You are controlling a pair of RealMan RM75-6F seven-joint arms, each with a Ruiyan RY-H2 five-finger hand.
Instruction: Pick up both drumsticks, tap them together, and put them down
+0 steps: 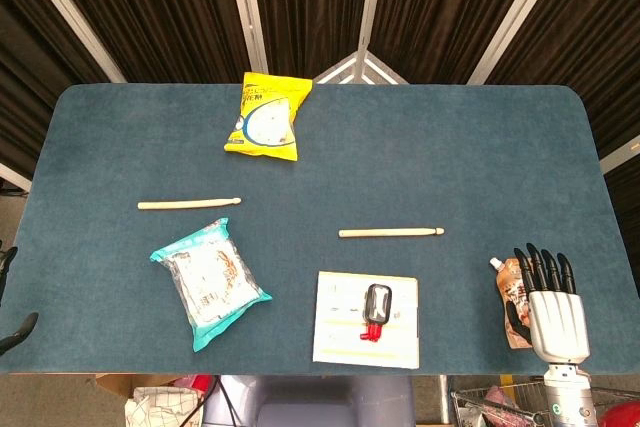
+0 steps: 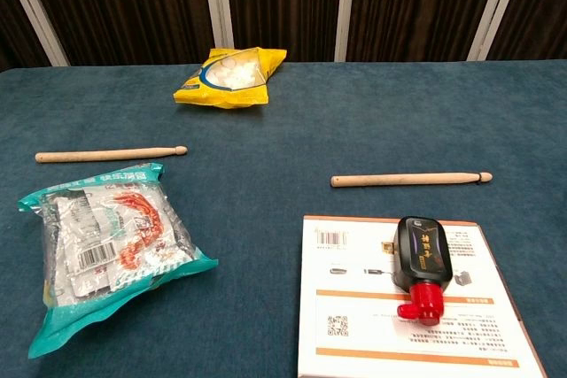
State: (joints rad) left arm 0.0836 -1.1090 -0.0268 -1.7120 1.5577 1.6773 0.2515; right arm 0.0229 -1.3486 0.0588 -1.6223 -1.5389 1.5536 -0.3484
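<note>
Two drumsticks lie apart on the counter (image 1: 480,137): one (image 1: 189,204) at nine o'clock, one (image 1: 391,233) near centre. The right hand (image 1: 548,302), at four o'clock, holds nothing, fingers (image 1: 545,269) straight and slightly spread. Only the left hand's (image 1: 15,332) dark tips show; they are spread wide apart.

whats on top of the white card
A black bottle with a red cap lies on the white card, cap toward the near edge. It covers part of the card's print; nothing else is on it.

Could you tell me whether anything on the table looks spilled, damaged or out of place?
Nothing stands out. Both drumsticks lie flat and apart on the blue table, and the snack bags look sealed, with nothing spilled.
</note>
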